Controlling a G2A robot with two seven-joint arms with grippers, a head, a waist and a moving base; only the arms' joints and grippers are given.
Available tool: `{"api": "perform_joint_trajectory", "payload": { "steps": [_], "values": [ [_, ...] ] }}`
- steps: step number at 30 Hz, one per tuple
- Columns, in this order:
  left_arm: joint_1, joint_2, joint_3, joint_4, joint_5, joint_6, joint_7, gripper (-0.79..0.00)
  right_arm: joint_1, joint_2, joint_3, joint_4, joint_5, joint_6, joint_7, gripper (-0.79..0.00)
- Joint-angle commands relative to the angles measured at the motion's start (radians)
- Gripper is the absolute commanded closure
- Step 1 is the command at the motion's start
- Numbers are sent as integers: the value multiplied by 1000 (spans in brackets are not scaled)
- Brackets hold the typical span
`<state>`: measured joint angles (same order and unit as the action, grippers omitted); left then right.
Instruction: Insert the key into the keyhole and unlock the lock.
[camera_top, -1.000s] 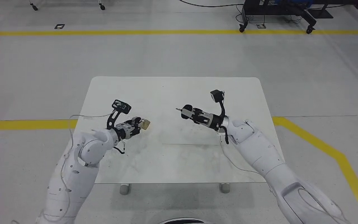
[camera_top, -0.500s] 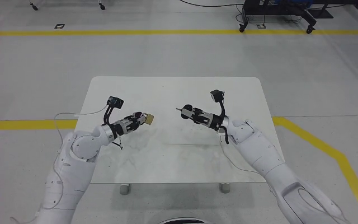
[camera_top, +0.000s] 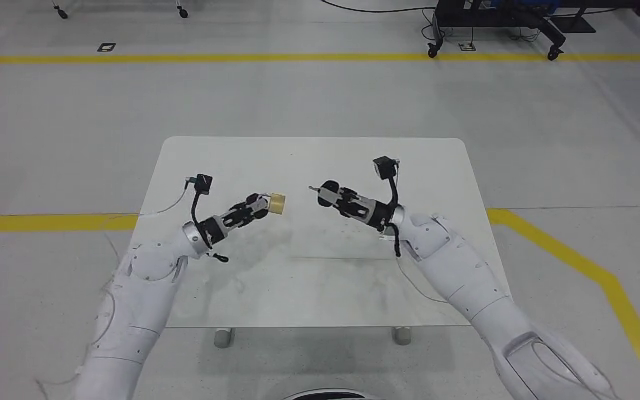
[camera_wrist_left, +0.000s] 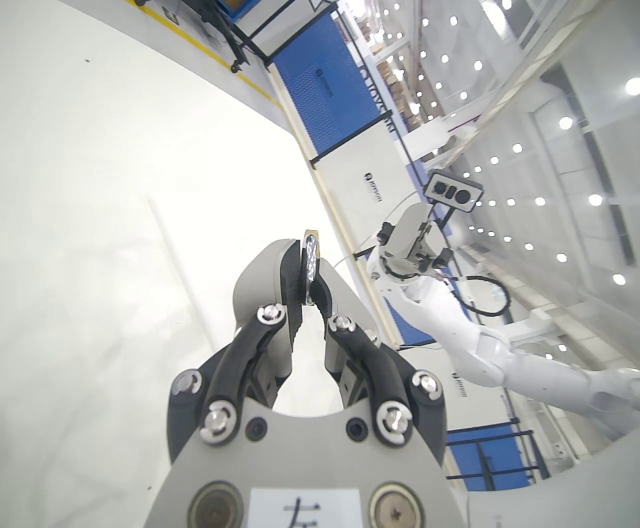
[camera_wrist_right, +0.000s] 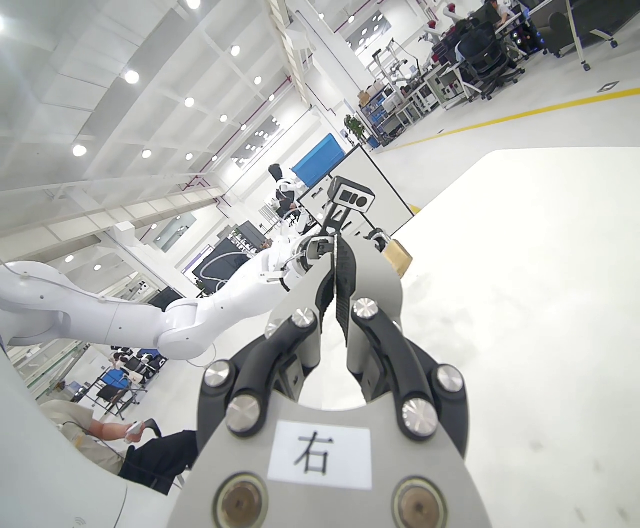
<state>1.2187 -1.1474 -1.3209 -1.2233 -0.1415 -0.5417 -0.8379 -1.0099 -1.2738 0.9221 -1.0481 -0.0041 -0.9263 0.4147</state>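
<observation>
L gripper (camera_wrist_left: 307, 274) is clamped shut on the lock (camera_top: 276, 204), held above the table (camera_top: 300, 160) left of centre. Just right of it, apart, the key (camera_top: 317, 188) is pinched in the closed R gripper (camera_wrist_right: 336, 260). Both are picked up and aimed approx. at each other; insertion & turning are yet to be done.

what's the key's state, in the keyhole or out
Out: in the top view bare table separates the key in the right gripper from the padlock in the left gripper.

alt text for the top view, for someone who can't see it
Seen from above, the left gripper holds a brass padlock and the right gripper a small key, facing each other with a gap between them, above a white table.
</observation>
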Motion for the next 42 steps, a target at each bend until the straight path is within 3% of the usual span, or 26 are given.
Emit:
{"api": "perform_joint_trajectory", "payload": {
  "steps": [1,7,16,27,42],
  "values": [
    [-17,-6,15,37,-123,-18,-41,0,2,-5,-1,4,8,0,-27,0],
    [-68,-23,60,122,-361,-76,-195,0,19,-25,-12,40,12,14,-111,0],
    [-120,-38,118,152,-440,-104,-300,0,69,-59,-47,112,4,34,-158,0],
    [-135,-49,157,161,-444,-70,-267,0,108,-98,-97,167,44,-28,-126,0],
    [-158,-58,178,181,-442,20,-208,0,96,-100,-91,161,54,-82,-45,0]
  ]
}}
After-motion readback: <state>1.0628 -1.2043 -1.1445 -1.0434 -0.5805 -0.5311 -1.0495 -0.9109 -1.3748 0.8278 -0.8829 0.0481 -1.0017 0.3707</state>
